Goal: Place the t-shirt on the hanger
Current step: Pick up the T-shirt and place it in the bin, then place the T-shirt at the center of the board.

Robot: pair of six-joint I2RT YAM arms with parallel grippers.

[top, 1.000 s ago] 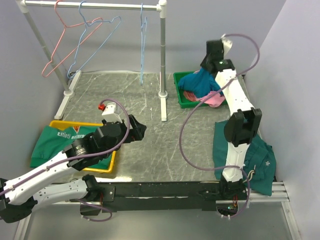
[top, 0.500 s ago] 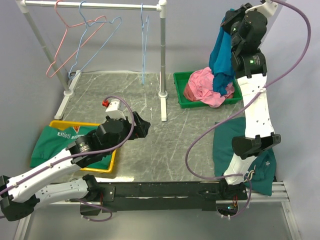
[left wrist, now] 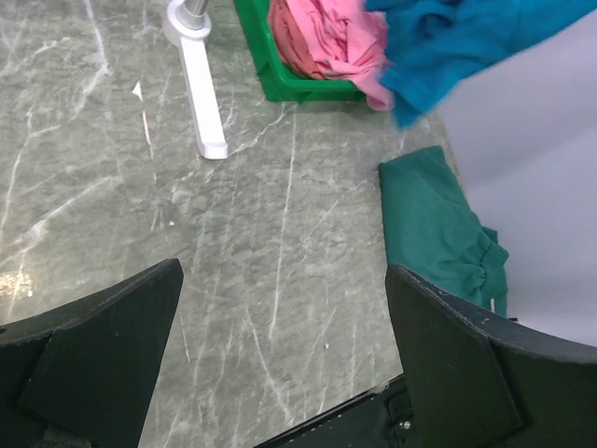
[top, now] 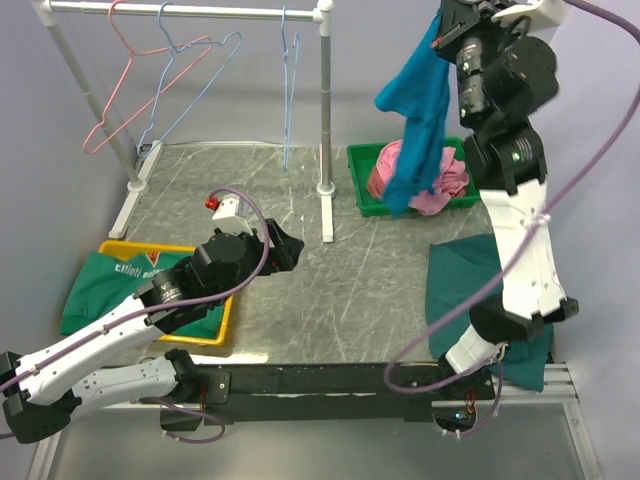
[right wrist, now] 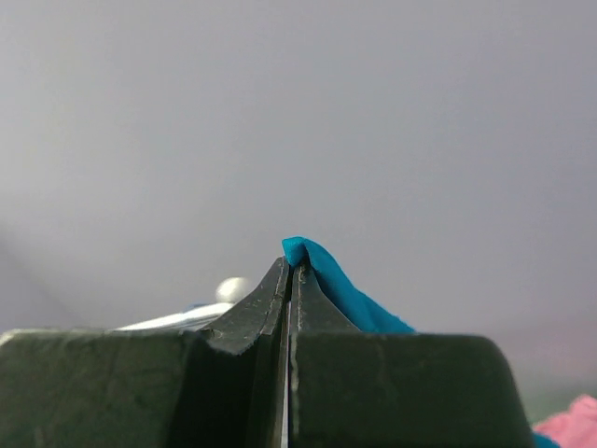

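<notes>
The teal-blue t-shirt [top: 415, 115] hangs in the air from my right gripper [top: 447, 22], raised high above the green bin [top: 357, 185]. In the right wrist view the jaws are shut on a fold of the t-shirt [right wrist: 322, 271] at the gripper's tip [right wrist: 290, 273]. The shirt's lower end also shows in the left wrist view [left wrist: 466, 42]. Light-blue wire hangers [top: 190, 75] hang on the rail [top: 190, 10] at the back left, one more [top: 287, 80] edge-on near the post. My left gripper [top: 282, 250] is open and empty over the table's middle [left wrist: 280, 308].
A pink garment [top: 440, 180] lies in the green bin. A pink-red hanger [top: 125, 85] hangs on the rail. The rack's right post [top: 326, 130] stands beside the bin. A yellow tray [top: 225, 325] holds a dark green shirt [top: 100, 290]; another green shirt [top: 455, 290] lies at right.
My right arm lifted the t-shirt out of the green bin and up high; the shirt now swings leftward. The left arm shifted slightly.
</notes>
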